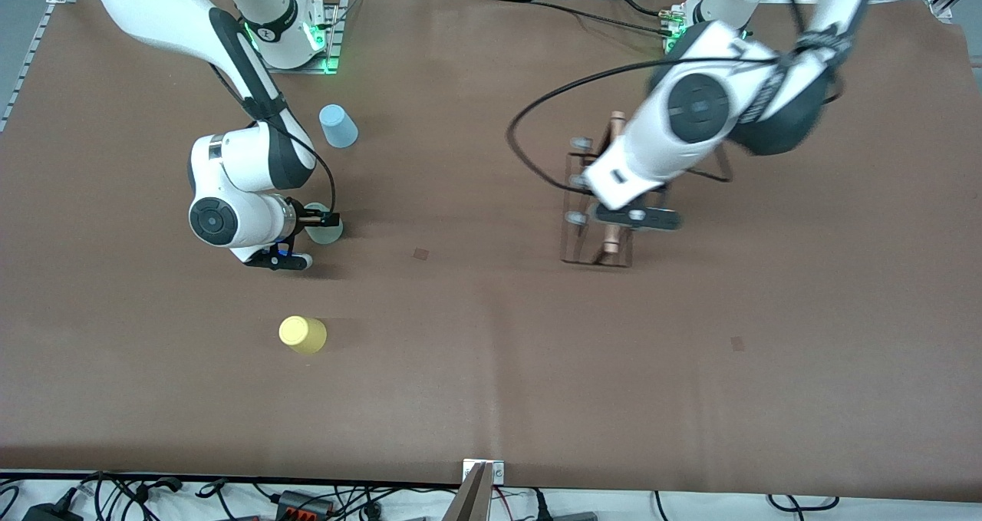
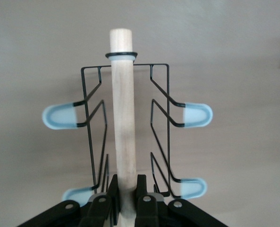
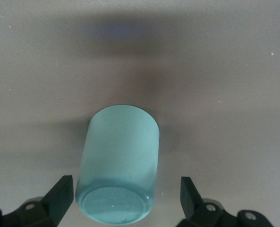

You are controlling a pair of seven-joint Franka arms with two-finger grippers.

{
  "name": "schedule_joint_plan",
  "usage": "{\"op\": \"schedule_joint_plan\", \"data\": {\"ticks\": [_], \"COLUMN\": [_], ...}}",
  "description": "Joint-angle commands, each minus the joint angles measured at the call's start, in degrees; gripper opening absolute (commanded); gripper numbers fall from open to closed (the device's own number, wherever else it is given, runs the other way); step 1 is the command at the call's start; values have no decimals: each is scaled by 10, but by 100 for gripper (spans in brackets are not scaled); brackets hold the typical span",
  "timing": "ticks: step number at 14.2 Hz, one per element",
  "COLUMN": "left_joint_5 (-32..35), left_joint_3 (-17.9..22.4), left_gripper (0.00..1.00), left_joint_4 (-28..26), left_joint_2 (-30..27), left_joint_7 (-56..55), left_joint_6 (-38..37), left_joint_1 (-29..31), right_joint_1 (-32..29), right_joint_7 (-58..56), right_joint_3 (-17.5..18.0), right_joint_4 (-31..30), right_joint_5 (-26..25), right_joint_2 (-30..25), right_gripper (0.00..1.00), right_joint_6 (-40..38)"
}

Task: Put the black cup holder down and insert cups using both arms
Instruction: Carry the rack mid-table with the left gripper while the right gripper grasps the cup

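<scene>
The black cup holder (image 1: 584, 199) is a wire rack with a wooden rod handle (image 2: 122, 109) and pale prong tips (image 2: 199, 115). My left gripper (image 2: 128, 189) is shut on that rod, toward the left arm's end of the table; whether the rack's base rests on the table I cannot tell. A pale grey-green cup (image 3: 118, 161) sits between the fingers of my open right gripper (image 3: 126, 189), with a gap on each side. In the front view this cup (image 1: 328, 233) is beside the right gripper (image 1: 305, 239). The light blue cup (image 1: 337, 126) stands farther from the camera, the yellow cup (image 1: 303, 334) nearer.
A black cable (image 1: 529, 141) loops from the left arm down beside the cup holder. Two small dark marks (image 1: 420, 254) (image 1: 737, 343) lie on the brown table cover. A clamp (image 1: 482, 475) sits at the table's front edge, with cables below it.
</scene>
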Motion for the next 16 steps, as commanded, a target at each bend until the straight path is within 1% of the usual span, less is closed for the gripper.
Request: {"op": "schedule_joint_plan", "data": {"ticks": [1, 2, 3, 4, 6, 7, 8, 10, 11, 12, 14, 16], "left_joint_5": [-9, -10, -10, -8, -8, -9, -8, -7, -7, -6, -2, -5], "left_joint_3": [2, 1, 1, 2, 4, 4, 4, 5, 5, 5, 5, 7], "left_gripper": [0, 0, 0, 0, 0, 0, 0, 0, 0, 0, 2, 14], "left_joint_4": [94, 99, 99, 99, 99, 99, 99, 99, 99, 99, 94, 93], "left_joint_2": [81, 95, 103, 109, 121, 133, 140, 151, 154, 156, 163, 165], "left_joint_7": [-28, -46, -59, -64, -81, -98, -115, -130, -130, -130, -130, -131], "left_joint_6": [3, 26, 47, 70, 108, 123, 137, 159, 159, 162, 198, 202], "left_joint_1": [-56, -69, -77, -91, -121, -127, -140, -151, -151, -152, -152, -159], "right_joint_1": [0, 0, 0, 0, -1, -1, -1, -2, -2, -3, -10, -15], "right_joint_7": [6, 6, 6, 6, 5, 6, 7, 5, 3, -4, -4, -5], "right_joint_3": [-1, -1, -2, -1, -2, -2, -2, -2, -3, -5, -5, -5], "right_joint_4": [-4, -3, -3, -3, 0, 4, 8, 21, 39, 67, 131, 178], "right_joint_5": [10, 11, 11, 10, 11, 11, 11, 11, 11, 11, 11, 11], "right_joint_2": [1, 2, 2, 2, 2, 2, 1, -4, -5, -5, -4, -5], "right_gripper": [100, 98, 91, 77, 54, 46, 40, 35, 34, 32, 32, 32], "right_joint_6": [8, 8, 8, 8, 5, 1, 0, -10, -29, -66, -148, -196]}}
